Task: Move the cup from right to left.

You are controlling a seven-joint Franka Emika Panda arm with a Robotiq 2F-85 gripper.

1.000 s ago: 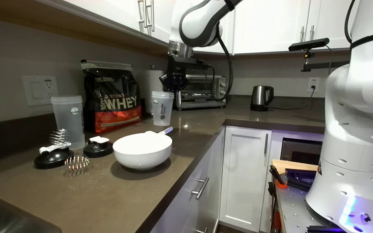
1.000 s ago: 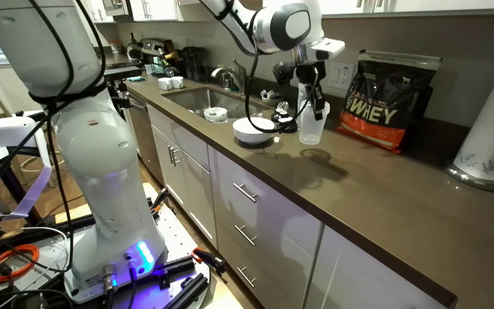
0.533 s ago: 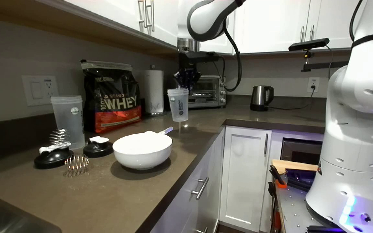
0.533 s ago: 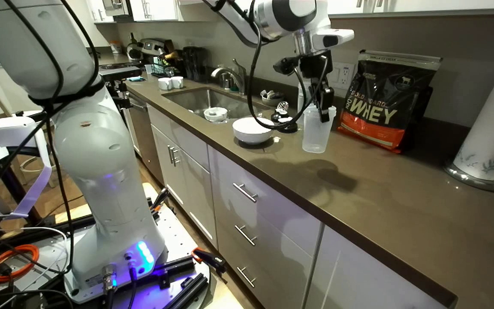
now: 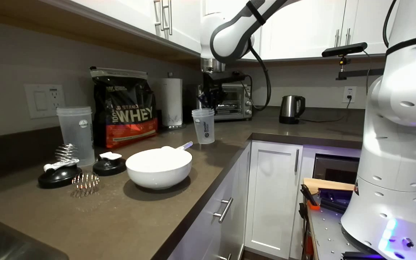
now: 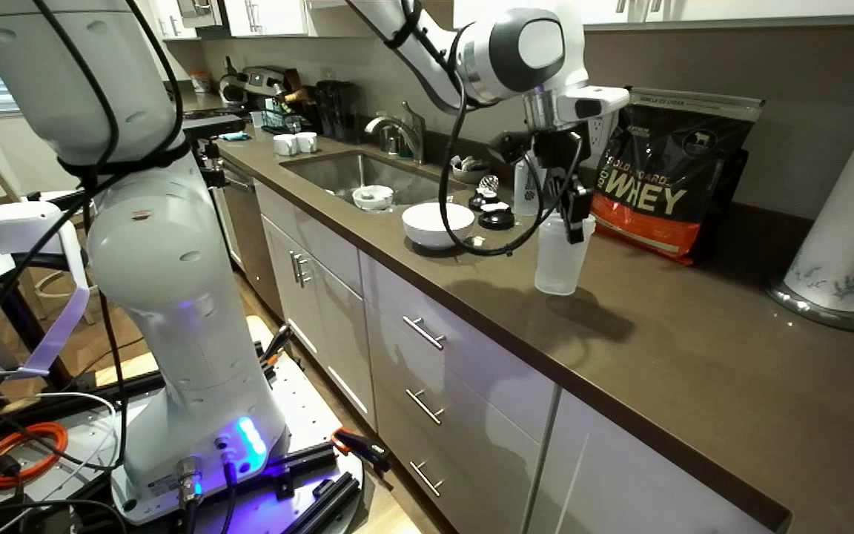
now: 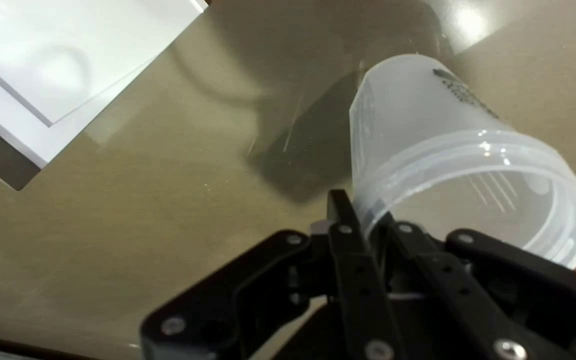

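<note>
The cup (image 5: 204,126) is a small translucent tumbler with dark print on its side. It stands nearly upright at or just above the brown counter (image 6: 694,356); I cannot tell whether its base touches. It also shows in an exterior view (image 6: 560,259) and tilted in the wrist view (image 7: 413,105). My gripper (image 7: 362,212) is shut on the cup's rim wall, one finger outside and one inside. In the exterior views the gripper (image 5: 209,104) reaches down from above onto the rim (image 6: 574,228).
A white bowl (image 5: 159,169) stands near the cup. A taller clear container (image 5: 76,135), black lids (image 5: 109,164) and a wire ball (image 5: 85,184) lie beyond it. A whey bag (image 6: 675,178) and paper-towel roll (image 6: 853,222) stand toward the wall. The counter's front edge (image 6: 486,326) is near.
The gripper has carried the cup to the right in both exterior views, away from the bowl. In the last half second it has lowered the cup toward the counter.
</note>
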